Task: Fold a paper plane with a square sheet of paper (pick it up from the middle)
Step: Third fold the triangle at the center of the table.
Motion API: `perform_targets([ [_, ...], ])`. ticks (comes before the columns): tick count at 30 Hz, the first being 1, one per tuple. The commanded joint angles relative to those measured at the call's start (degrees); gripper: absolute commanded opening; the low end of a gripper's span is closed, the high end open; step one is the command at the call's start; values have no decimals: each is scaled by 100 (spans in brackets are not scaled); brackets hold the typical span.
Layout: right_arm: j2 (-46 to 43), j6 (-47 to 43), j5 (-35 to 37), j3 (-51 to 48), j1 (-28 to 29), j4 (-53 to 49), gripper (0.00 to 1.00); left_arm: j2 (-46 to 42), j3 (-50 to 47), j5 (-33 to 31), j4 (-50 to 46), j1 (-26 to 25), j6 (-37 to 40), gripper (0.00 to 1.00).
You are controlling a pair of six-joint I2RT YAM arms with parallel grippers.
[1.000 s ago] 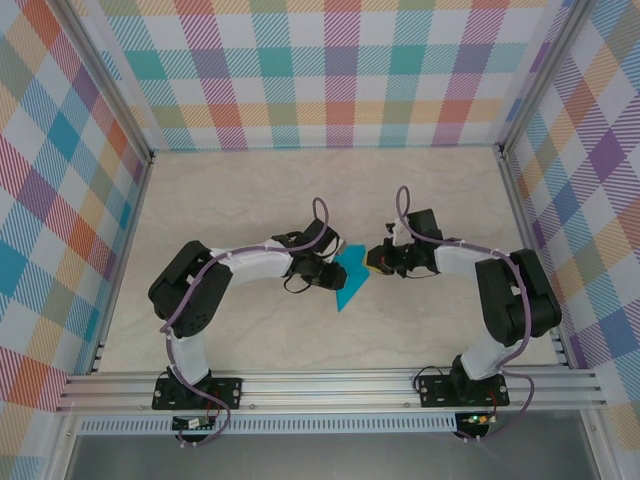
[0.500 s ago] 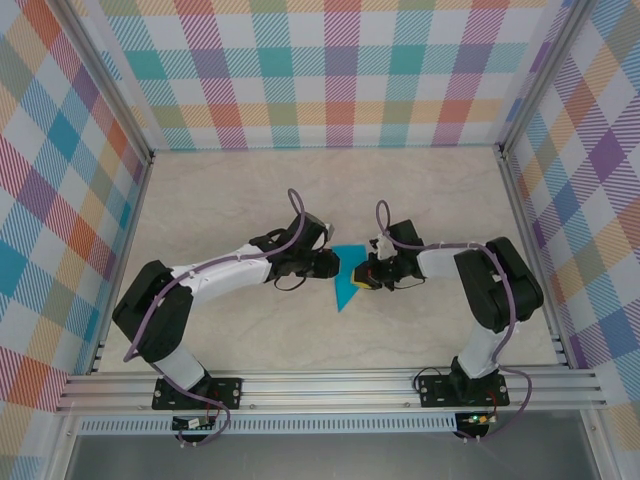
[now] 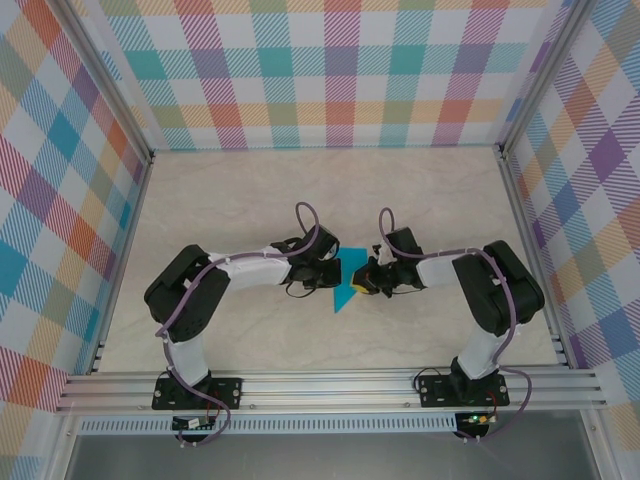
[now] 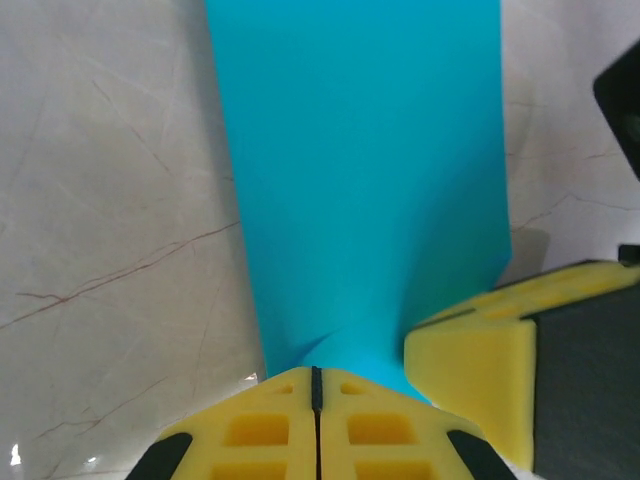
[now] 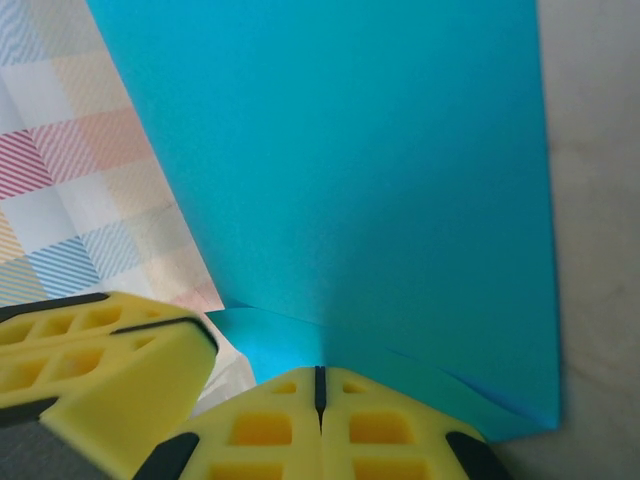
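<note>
Square sheet of paper (image 3: 344, 296), thin and teal-blue, is located near the middle of the pale marble-patterned desk (image 3: 230, 200), between the two arms. In the top view its outline is broad at the far end and tapers to a point toward the near edge of the desk. Left gripper (image 3: 334, 273), with yellow ribbed fingertips, is closed on the left edge of the sheet; in the left wrist view the left gripper (image 4: 316, 384) shows both fingertips pressed together, with the sheet (image 4: 360, 170) emerging from between them and spreading away over the desk surface (image 4: 110, 200). Right gripper (image 3: 363, 281), also with yellow fingertips, is closed on the right edge of the sheet, directly opposite the left gripper and just beside it. In the right wrist view the right gripper (image 5: 320, 386) has its fingertips pressed together on the sheet (image 5: 350, 170), where a shallow crease line crosses the paper just above the fingertips. A multicoloured plaid wall panel (image 5: 60, 150) shows to the left of the sheet.
</note>
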Motion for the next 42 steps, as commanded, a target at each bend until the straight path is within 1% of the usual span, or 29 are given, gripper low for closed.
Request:
perform_targets([
  [1, -272, 267, 333, -190, 81, -401, 0, 82, 214, -71, 88, -76, -113, 5],
  [4, -575, 109, 321, -76, 74, -670, 0, 168, 243, -64, 109, -76, -77, 5],
  [7, -917, -260, 589, 190, 25, -1398, 3, 321, 384, -183, -168, -94, 48, 4],
  [8, -1010, -344, 719, 245, -29, -1617, 5, 353, 398, -248, -242, -106, 104, 3],
  [10, -1129, -493, 842, 246, -174, -1835, 13, 359, 374, -397, -343, -120, 168, 3],
  [13, -1167, -599, 797, 168, -424, -1922, 14, 377, 363, -384, -377, -120, 257, 3],
  [14, -1151, -637, 760, 158, -468, -1932, 20, 377, 354, -372, -371, -119, 280, 3],
  [15, -1117, -691, 711, 158, -493, -1939, 22, 387, 361, -387, -380, -127, 297, 3],
  [18, -1005, -752, 575, 141, -515, -1881, 23, 386, 363, -464, -426, -126, 327, 3],
  [20, -906, -753, 405, 150, -515, -1750, 28, 394, 380, -482, -462, -121, 353, 3],
  [22, -799, -759, 244, 163, -515, -1604, 27, 419, 422, -540, -509, -126, 368, 3],
  [23, -743, -768, 185, 198, -514, -1581, 27, 443, 442, -586, -703, -121, 377, 3],
  [26, -595, -804, 119, 291, -512, -1576, 29, 433, 423, -666, -782, -120, 383, 2],
  [29, -482, -830, 48, 360, -516, -1544, 29, 366, 338, -674, -704, -120, 355, 2],
  [34, -418, -814, -79, 376, -515, -1413, 29, 199, 181, -425, -282, -118, 319, 3],
  [38, -312, -794, -247, 415, -517, -1242, 29, 145, 144, -381, -232, -92, 299, 4],
  [42, -173, -770, -268, 489, -515, -1212, 29, 133, 82, -348, -197, -61, 270, 3],
])
